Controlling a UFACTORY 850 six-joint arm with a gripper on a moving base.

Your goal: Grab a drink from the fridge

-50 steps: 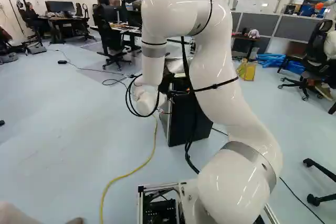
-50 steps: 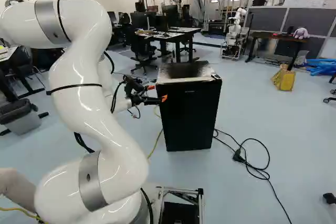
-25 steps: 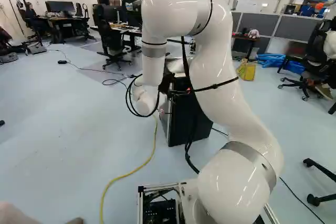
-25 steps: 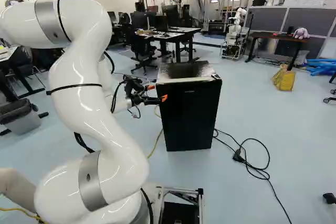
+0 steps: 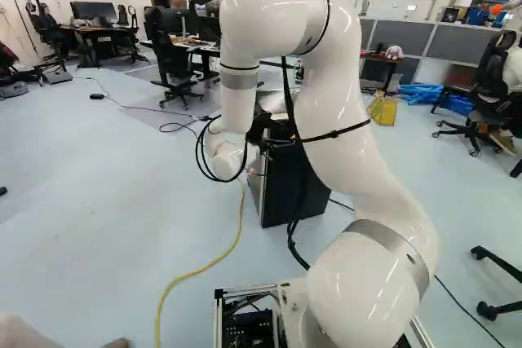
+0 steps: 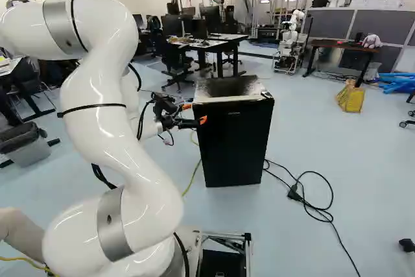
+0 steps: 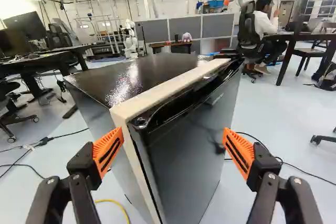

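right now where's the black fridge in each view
Left base view: the fridge is just right of the middle, partly hidden behind the arm.
Right base view: right of the arm, a little right of the middle.
Wrist view: close ahead of the open gripper.
Shared landmark: the pale pinkish toy on the far table.

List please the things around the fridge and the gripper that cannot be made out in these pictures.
- Inside of the fridge, and any drink there: the door covers it in all views.
- Back of the fridge: faces away in every view.
- Foot of the fridge: cut off by the wrist view's edge.
- Gripper: largely hidden behind the arm in the left base view.
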